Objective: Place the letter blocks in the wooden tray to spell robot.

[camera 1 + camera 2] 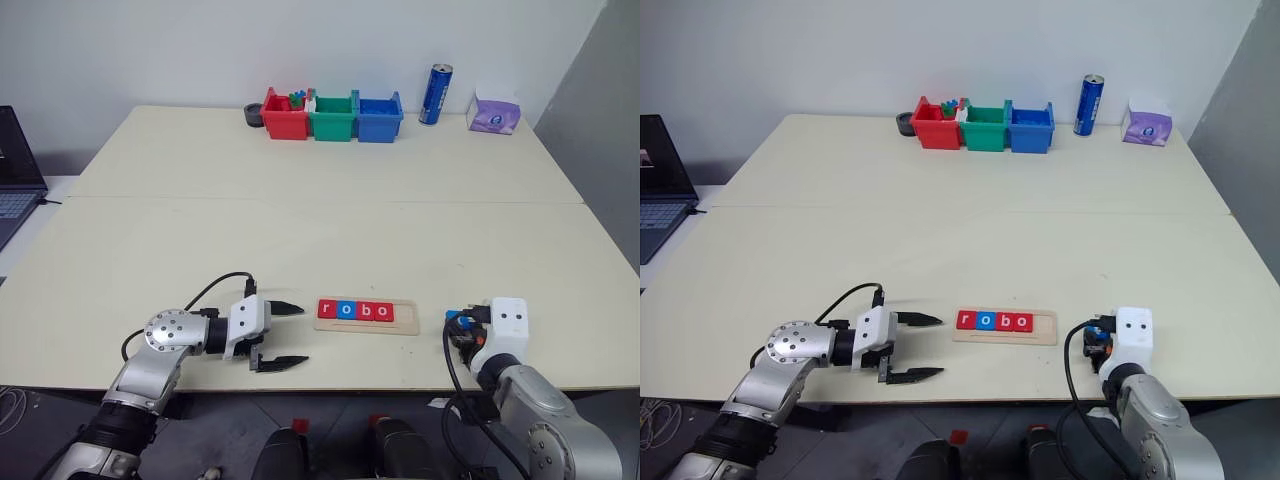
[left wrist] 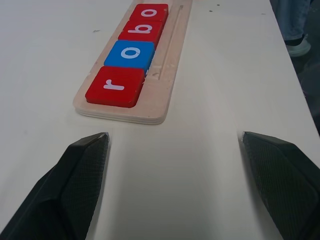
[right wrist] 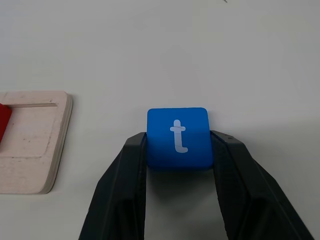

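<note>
The wooden tray (image 1: 403,316) lies near the table's front edge. It holds several letter blocks reading r (image 2: 115,86), o (image 2: 131,53), b (image 2: 144,30), o (image 2: 149,12); its right-end slot is bare. My right gripper (image 3: 178,145) is just right of the tray's end (image 3: 35,145), shut on a blue t block (image 3: 178,136) low over the table. My left gripper (image 1: 285,335) stands open left of the tray, pointing at its r end, with nothing between its fingers (image 2: 90,155).
Red (image 1: 285,118), green (image 1: 332,120) and blue (image 1: 380,120) bins stand in a row at the table's far edge, with a blue can (image 1: 436,94) and a purple pack (image 1: 494,114) to their right. A laptop (image 1: 15,180) sits off the left side.
</note>
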